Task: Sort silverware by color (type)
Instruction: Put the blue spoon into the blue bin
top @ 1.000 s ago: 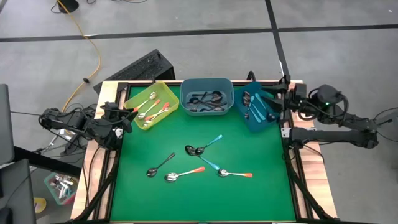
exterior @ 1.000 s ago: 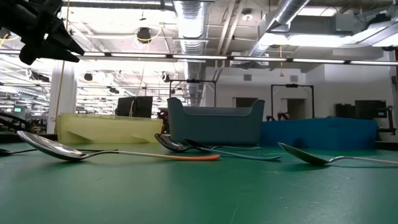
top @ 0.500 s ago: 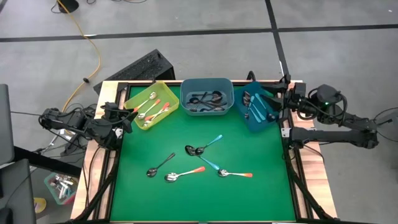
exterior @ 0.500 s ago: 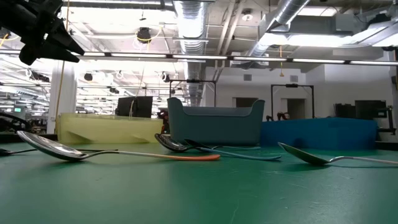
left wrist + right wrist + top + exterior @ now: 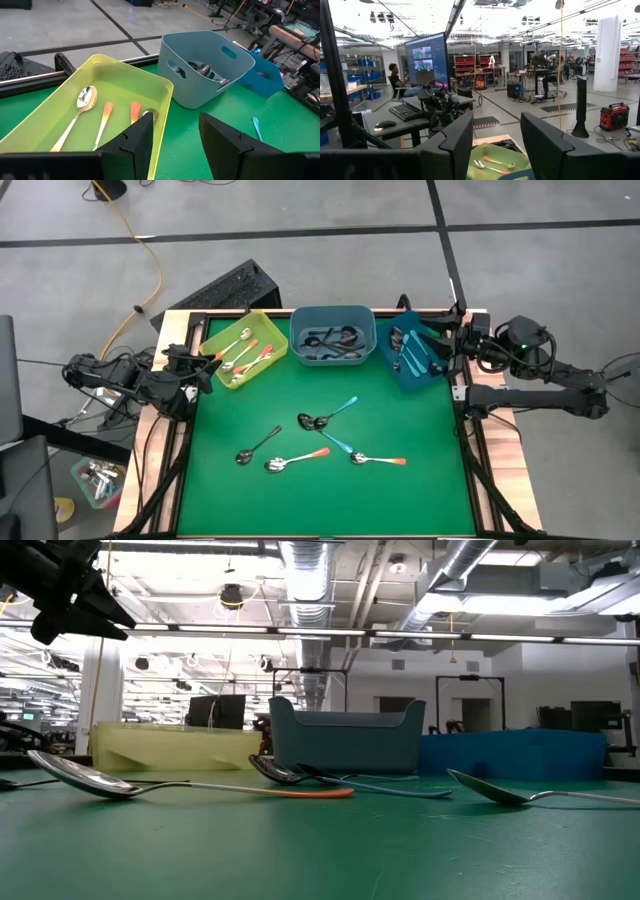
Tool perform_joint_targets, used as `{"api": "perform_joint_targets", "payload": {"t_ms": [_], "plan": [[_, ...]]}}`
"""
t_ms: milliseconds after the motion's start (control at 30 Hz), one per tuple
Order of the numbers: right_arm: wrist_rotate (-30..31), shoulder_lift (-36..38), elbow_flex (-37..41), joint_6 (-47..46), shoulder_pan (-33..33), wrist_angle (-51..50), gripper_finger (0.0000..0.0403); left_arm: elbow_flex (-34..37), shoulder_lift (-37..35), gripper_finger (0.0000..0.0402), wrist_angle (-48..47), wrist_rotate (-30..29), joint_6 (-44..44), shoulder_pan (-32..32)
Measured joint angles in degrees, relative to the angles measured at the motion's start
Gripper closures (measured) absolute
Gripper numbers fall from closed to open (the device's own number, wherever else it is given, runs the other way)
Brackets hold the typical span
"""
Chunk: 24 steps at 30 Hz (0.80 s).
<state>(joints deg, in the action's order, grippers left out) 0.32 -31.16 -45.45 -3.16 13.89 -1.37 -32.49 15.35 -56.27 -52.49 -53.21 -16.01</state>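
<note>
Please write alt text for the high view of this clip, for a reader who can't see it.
Five spoons lie loose mid-way on a green table, while a yellow bin, grey-blue bin and blue bin along the far edge already hold others. The left gripper and right gripper wait open at the sides.

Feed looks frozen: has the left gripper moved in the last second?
No. The left gripper sits at the same spot beside the yellow bin, jaws open and empty.
</note>
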Motion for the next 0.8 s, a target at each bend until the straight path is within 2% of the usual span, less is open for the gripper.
{"api": "perform_joint_targets", "payload": {"t_ms": [433,600,800], "plan": [[1.3,-1.8,0.0,-2.7,-0.4,-1.1,0.0216,0.0,0.0,0.0258,0.0,-0.8,0.2,0.0],[1.3,-6.0,0.0,-4.4,-0.4,-4.0,0.0216,0.0,0.0,0.0258,0.0,-0.1,0.0,0.0],[1.2,-13.0,0.0,-8.0,-0.4,-2.3,0.0216,0.0,0.0,0.0258,-0.5,0.5,0.0,0.0]]}}
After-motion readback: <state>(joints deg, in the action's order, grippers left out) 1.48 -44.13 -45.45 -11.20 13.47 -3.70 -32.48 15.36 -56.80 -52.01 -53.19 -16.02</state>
